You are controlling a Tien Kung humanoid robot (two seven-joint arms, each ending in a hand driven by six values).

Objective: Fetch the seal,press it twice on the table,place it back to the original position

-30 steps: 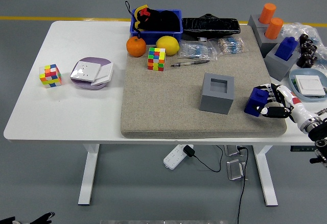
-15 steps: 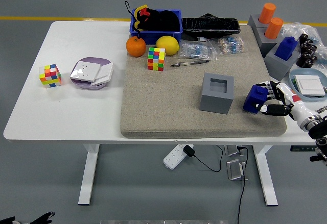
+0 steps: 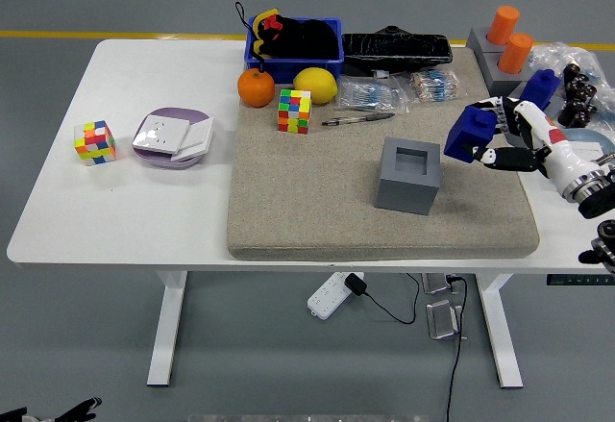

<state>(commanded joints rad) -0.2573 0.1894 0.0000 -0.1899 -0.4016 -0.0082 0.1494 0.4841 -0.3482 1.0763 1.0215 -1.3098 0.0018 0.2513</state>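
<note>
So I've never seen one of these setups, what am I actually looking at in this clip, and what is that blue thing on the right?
This is a humanoid robot working at a white table, filmed from a camera high on the robot's own side, looking down. Its right hand shows, coming in from the right edge; the fingers are closed around a blue seal, held in the air just right of an open grey box that is probably its holder. Both are over a beige felt mat. Also on the mat: an orange, a lemon, a colour cube and a pen. Left of the mat lie a second colour cube and a purple-rimmed dish. A blue bin sits at the back.
</note>
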